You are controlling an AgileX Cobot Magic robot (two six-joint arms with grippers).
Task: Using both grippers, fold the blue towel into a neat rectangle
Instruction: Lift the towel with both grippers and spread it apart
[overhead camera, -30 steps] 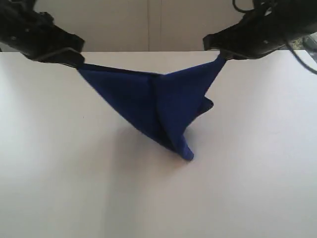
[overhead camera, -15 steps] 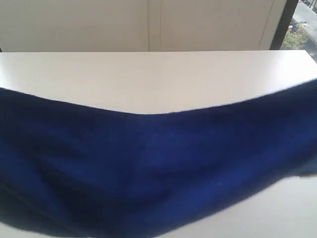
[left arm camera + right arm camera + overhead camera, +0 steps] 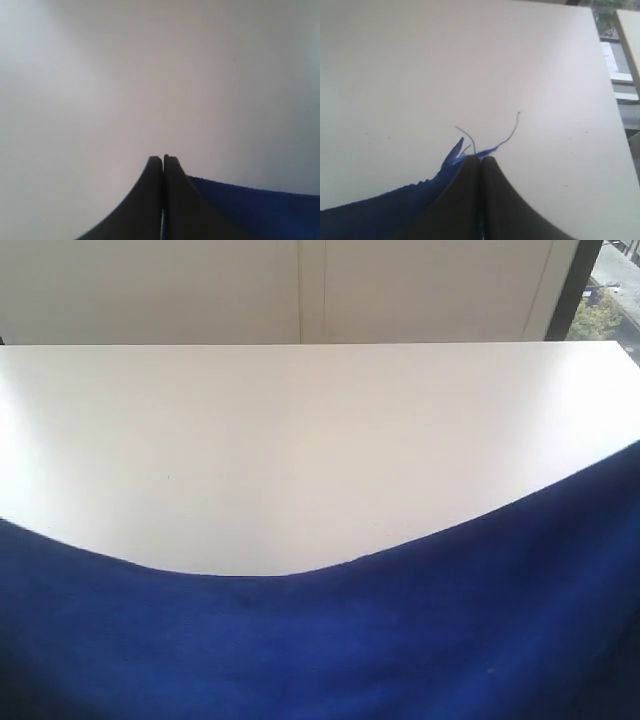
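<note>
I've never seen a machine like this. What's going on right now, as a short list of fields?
cloth: blue towel, held up close to the exterior camera, top edge sagging in the middle
left gripper: shut on the towel's edge
right gripper: shut on a towel corner, loose threads poking out
table: white, beneath the towel
fold: not yet done

A plain indoor workroom, lab or office by its look. A broad white laminate table [image 3: 300, 420] fills it, with a cream panelled wall [image 3: 150, 290] just behind the table. Beyond the table's far right corner stands a dark window frame [image 3: 572, 290], with greenery [image 3: 608, 298] outside.
</note>
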